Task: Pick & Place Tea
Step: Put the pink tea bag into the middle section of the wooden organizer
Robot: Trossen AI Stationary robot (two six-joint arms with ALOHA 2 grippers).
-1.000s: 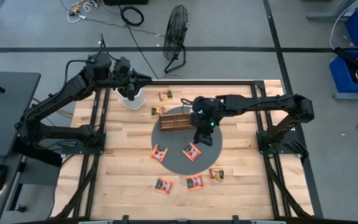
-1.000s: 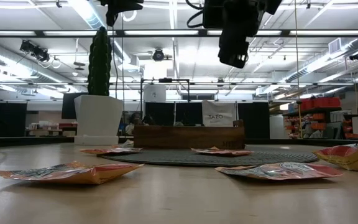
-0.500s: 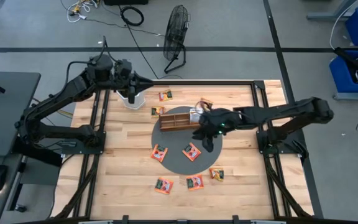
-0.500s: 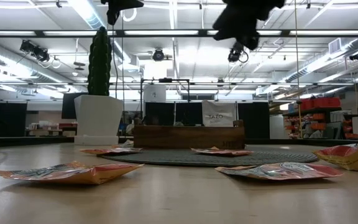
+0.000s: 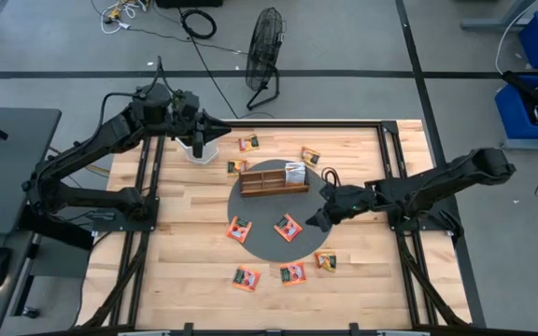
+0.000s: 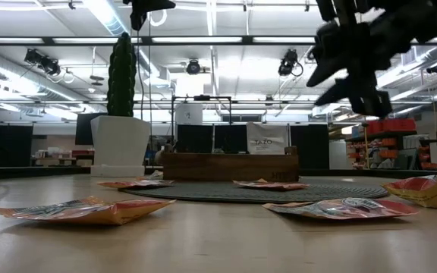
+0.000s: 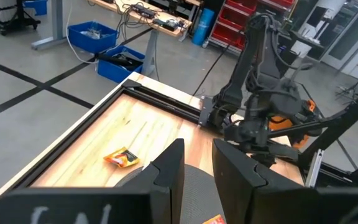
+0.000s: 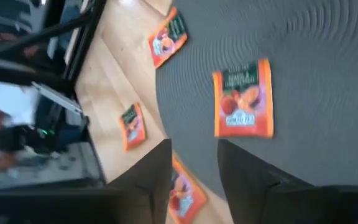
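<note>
One white tea sachet (image 5: 294,173) stands in the wooden tray (image 5: 261,178); about eight orange sachets (image 5: 288,227) lie loose on mat and bench (image 5: 185,261), so most remains. The right hand (image 5: 312,221), fingers spread and empty, hangs over the mat's edge, while the left hand (image 5: 220,120), narrowly parted and empty, waits by the white pot (image 5: 197,147).

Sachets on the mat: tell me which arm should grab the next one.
Probably the right: its gripper hangs empty at the dark mat's edge beside a sachet. The left gripper sits far back by the white pot.

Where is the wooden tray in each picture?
High view: wooden tray mid-table, on the far part of the round grey mat.
Low view: tray in the centre, behind the mat.
Left wrist view: not in it.
Right wrist view: not in it.
Shared landmark: the grey mat.
</note>
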